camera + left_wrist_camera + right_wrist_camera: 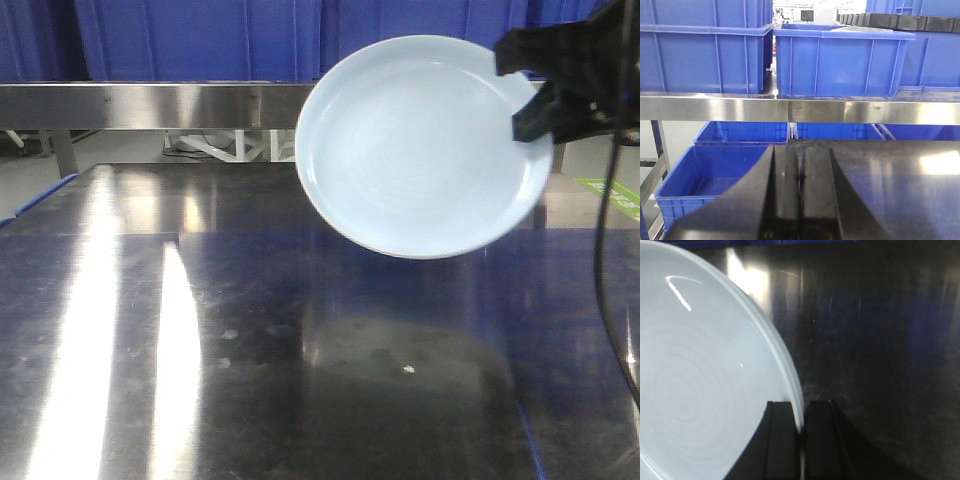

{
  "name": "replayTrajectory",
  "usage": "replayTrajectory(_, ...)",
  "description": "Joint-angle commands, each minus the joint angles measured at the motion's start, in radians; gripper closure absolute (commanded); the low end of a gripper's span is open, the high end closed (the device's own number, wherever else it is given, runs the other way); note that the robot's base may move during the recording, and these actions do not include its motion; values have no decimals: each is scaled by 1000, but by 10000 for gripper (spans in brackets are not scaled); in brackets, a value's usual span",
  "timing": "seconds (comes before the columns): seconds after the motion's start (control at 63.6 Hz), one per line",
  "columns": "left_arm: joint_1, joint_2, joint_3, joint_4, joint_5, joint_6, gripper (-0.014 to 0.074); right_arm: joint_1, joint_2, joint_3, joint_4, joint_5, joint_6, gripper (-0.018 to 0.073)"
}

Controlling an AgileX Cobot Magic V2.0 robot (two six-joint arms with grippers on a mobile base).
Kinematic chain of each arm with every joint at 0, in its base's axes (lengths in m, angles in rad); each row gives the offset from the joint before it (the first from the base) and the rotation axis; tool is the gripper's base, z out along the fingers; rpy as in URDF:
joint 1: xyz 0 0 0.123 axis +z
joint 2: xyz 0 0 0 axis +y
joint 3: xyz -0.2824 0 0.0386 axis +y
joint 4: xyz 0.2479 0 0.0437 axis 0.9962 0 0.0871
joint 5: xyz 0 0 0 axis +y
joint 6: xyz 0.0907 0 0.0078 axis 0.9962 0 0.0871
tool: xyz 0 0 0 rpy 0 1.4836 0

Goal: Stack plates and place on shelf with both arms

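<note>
Your right black gripper (801, 412) pinched the big round pale-blue plate (420, 150) at two o'clock only; tilted, it could slip out.

A plate (420, 150) is held above the tabletop (250, 350), toward its right, its rim pinched in the right gripper (801, 426). The shelf (150, 105) is set behind, with crates (837, 62) borne on it.

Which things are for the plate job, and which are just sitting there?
For the job: pale bluish-white round glossy plate, pinched by the right gripper; brushed-steel shelf; left gripper, shut, empty.
Lying about: blue plastic crates; dark steel tabletop; small white crumb.
</note>
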Motion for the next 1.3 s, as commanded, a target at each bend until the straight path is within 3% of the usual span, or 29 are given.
replayTrajectory(0.0, -7, 6, -35, -10, -88, -4, 516, -5, -90, 22, -58, -138, -5, 510)
replayTrajectory(0.157, -7, 6, -35, -10, -88, -4, 516, -5, -216, 93, -103, -155, -3, 510)
replayTrajectory(0.676, -7, 6, -35, -10, -88, -4, 516, -5, -615, 346, -95, -174, -3, 510)
replayTrajectory(1.288, -7, 6, -35, -10, -88, -4, 516, -5, -848, 379, -95, -178, -3, 510)
